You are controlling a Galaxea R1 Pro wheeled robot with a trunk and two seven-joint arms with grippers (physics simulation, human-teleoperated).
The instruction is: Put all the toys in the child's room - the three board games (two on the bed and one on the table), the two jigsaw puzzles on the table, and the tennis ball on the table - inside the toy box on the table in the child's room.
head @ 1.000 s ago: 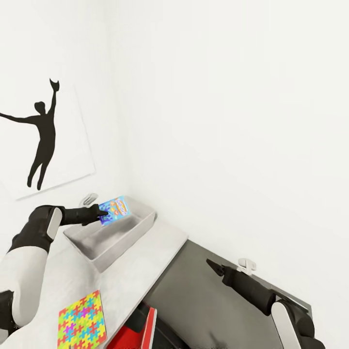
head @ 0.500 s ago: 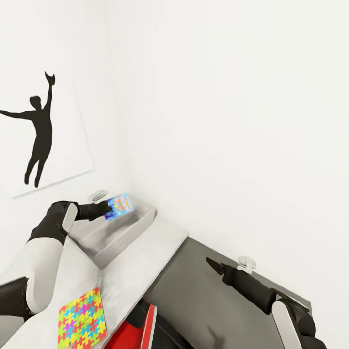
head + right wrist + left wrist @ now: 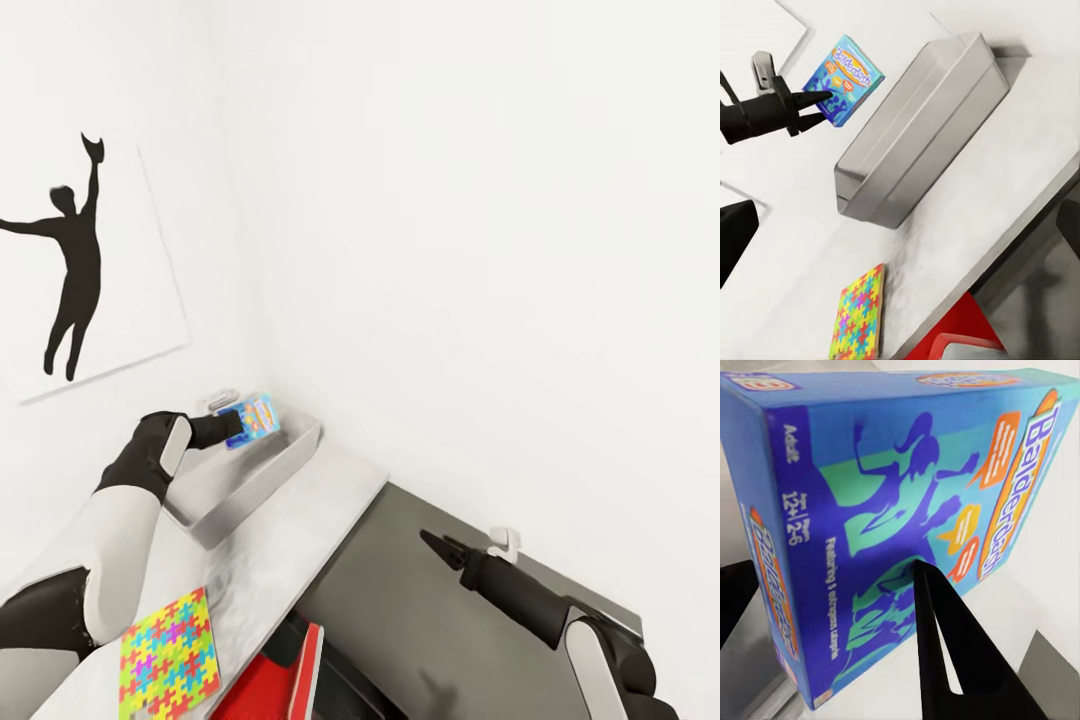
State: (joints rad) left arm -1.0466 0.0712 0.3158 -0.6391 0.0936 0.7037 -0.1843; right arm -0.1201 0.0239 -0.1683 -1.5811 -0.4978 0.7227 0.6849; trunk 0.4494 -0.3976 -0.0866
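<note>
Game (image 3: 257, 417) is a light, stiff, smooth box; left tool (image 3: 232, 432) pinches its edge above the box (image 3: 255, 478); right tool (image 3: 428, 541) looks open, empty

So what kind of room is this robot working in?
Probably a child's room or playroom: a colourful jigsaw puzzle lies on the table, the left tool holds a board game over a grey toy box, and a dancer silhouette poster hangs on the wall.
</note>
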